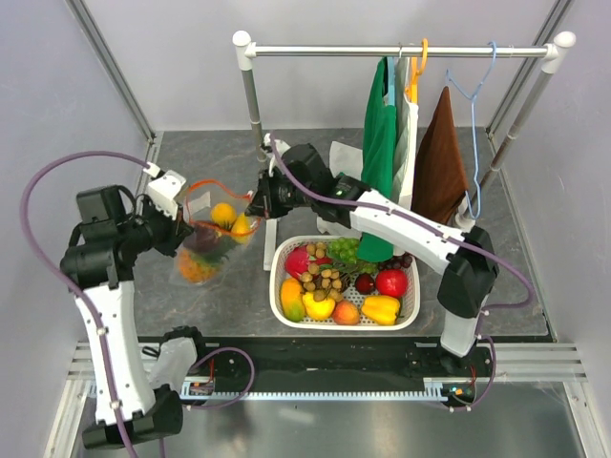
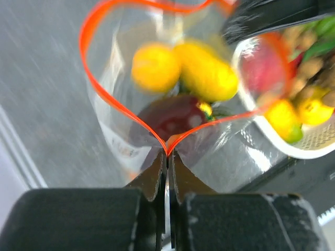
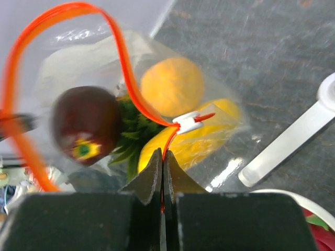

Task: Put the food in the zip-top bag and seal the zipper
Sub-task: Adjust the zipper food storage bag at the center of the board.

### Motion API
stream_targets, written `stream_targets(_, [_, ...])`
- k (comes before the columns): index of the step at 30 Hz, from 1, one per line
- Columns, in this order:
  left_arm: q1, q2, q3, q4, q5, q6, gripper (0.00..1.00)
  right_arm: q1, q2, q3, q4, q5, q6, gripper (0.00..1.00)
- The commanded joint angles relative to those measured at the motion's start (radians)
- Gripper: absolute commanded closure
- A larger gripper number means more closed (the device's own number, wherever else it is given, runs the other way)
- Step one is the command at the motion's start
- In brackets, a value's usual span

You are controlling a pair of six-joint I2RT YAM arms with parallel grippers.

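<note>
The clear zip-top bag (image 1: 202, 250) hangs between my two grippers with its mouth open. Its orange-red zipper (image 2: 89, 78) forms a wide loop. Inside lie yellow lemon-like pieces (image 2: 156, 67) and a dark red fruit (image 2: 175, 117). The orange pineapple (image 1: 196, 267) sits at the bottom, and its green crown (image 3: 133, 136) shows in the right wrist view. My left gripper (image 2: 167, 156) is shut on the zipper strip at the bag's left end. My right gripper (image 3: 163, 156) is shut on the strip at the other end, just below the white slider tab (image 3: 187, 123).
A white slotted basket (image 1: 279, 303) of mixed toy fruit stands right of the bag, and its rim shows in the left wrist view (image 2: 309, 152). A clothes rack (image 1: 401, 50) with hanging garments stands behind. Its white foot (image 3: 288, 146) lies near the bag.
</note>
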Motion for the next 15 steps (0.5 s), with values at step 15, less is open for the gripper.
stream_targets(15, [0.008, 0.042, -0.111, 0.017, -0.101, -0.066, 0.98, 0.069, 0.015, -0.056, 0.052, -0.030, -0.068, 1.00])
